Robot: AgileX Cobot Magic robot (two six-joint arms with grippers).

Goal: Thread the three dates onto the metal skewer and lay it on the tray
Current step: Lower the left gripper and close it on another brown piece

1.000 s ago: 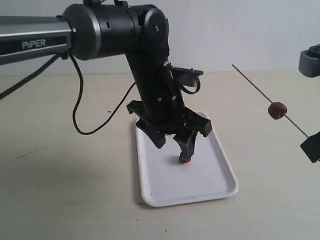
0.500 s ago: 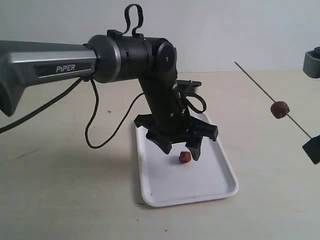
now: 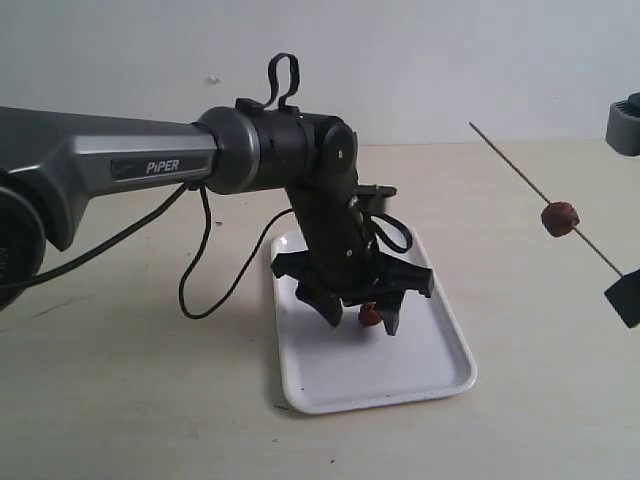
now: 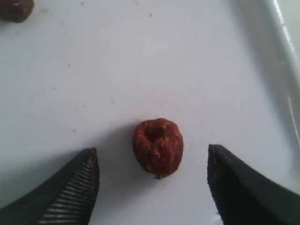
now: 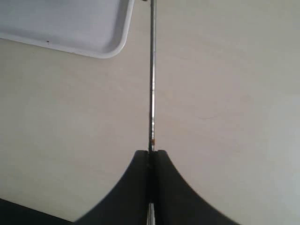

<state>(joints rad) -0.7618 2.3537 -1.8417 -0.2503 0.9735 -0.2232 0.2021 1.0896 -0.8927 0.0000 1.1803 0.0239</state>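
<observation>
Picking up the second date is the step in hand. The left pincer stands open low over the tray. Its fingers straddle the loose date, which lies on the tray floor with a gap to each pad. A spare date lies elsewhere on the tray floor, well apart from the first.

The right pincer is clamped on the metal skewer and holds it slanted in the air to the right of the tray, clear of the table. The threaded date already sits on the rod.

Next move, as judged:
1. Close the jaws squarely on the loose date; the fruit is round and may roll or squirt aside.
2. Lift it clear of the tray.
3. Carry it to the skewer's free tip and align its centre with the point.
</observation>
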